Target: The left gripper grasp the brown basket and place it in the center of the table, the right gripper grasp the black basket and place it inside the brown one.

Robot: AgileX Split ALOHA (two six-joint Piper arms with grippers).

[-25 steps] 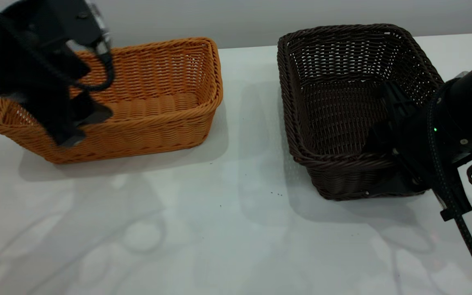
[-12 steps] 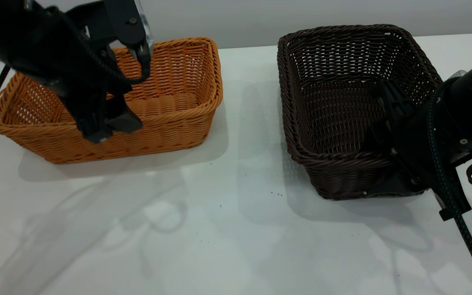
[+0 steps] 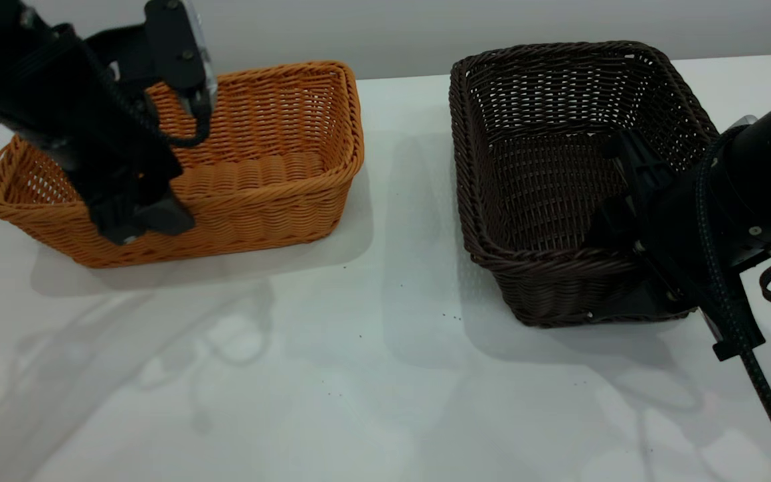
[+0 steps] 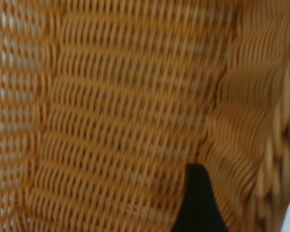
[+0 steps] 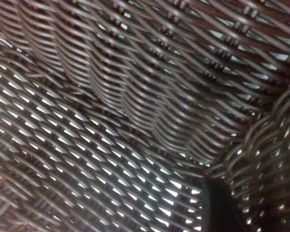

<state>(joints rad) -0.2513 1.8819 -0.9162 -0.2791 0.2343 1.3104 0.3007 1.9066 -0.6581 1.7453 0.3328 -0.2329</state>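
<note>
The brown basket (image 3: 272, 174) stands at the back left of the table (image 3: 385, 388). My left gripper (image 3: 148, 209) reaches down over its near wall, open: one finger (image 4: 198, 203) is inside against the orange weave (image 4: 111, 121), and the other is outside the wall. At the back right sits the black basket (image 3: 546, 154). My right gripper (image 3: 616, 249) is at that basket's near right corner, shut on the wall. One of its fingers (image 5: 217, 208) lies inside against the dark weave (image 5: 111, 96), and the other is outside, low by the base.
The two baskets stand apart with a bare strip of table between them. Open tabletop with a few dark specks (image 3: 449, 316) stretches in front of both. The right arm's braided cable (image 3: 770, 408) trails down at the right edge. A grey wall closes the back.
My left arm came in over the brown basket, swung right, then drifted back left and lower onto the near wall. The black basket shifted slightly under the right gripper.
</note>
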